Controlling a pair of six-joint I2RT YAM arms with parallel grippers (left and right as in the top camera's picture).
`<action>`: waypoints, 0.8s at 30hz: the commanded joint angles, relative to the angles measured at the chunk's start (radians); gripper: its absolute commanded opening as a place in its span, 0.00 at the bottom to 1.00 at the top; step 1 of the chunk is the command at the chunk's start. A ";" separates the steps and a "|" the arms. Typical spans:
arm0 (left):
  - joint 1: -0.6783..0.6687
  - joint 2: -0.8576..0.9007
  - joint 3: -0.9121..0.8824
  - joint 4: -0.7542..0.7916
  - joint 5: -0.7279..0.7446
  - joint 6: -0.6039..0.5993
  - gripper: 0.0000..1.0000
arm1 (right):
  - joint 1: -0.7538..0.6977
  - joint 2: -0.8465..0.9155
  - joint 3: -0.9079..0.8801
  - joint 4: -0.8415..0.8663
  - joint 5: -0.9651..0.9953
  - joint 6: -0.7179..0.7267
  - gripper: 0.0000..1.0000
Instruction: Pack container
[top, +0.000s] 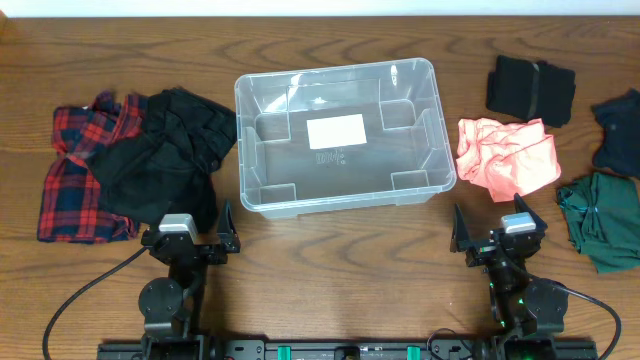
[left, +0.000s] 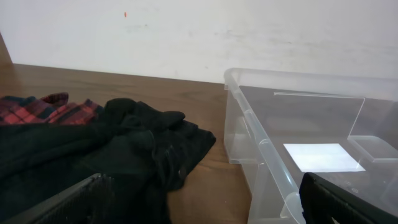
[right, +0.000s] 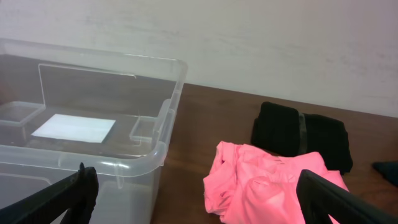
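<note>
On the wooden table (top: 340, 270) stands the clear, white-labelled container (top: 341, 204); left gripper (top: 190, 233) and right gripper (top: 499, 232) both released.

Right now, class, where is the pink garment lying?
In the overhead view, the pink garment lies on the right side, just beside the clear container, with the folded black cloth just behind it.

1. On the base of the container (top: 243, 140), a white label (top: 335, 131) is seen; no print can be made out on it.
2. Just below the label, a moulded marking (top: 328, 157) is noted, too small to be read.
3. No legible text, brand or number is recorded.
</note>
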 joint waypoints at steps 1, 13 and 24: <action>0.005 0.000 -0.016 -0.035 0.011 0.017 0.98 | 0.008 -0.005 -0.004 -0.001 0.007 -0.005 0.99; 0.005 0.000 -0.016 -0.035 0.011 0.017 0.98 | 0.008 -0.005 -0.002 0.005 -0.063 0.120 0.99; 0.005 0.000 -0.016 -0.035 0.011 0.017 0.98 | 0.005 0.195 0.243 -0.056 -0.184 0.328 0.99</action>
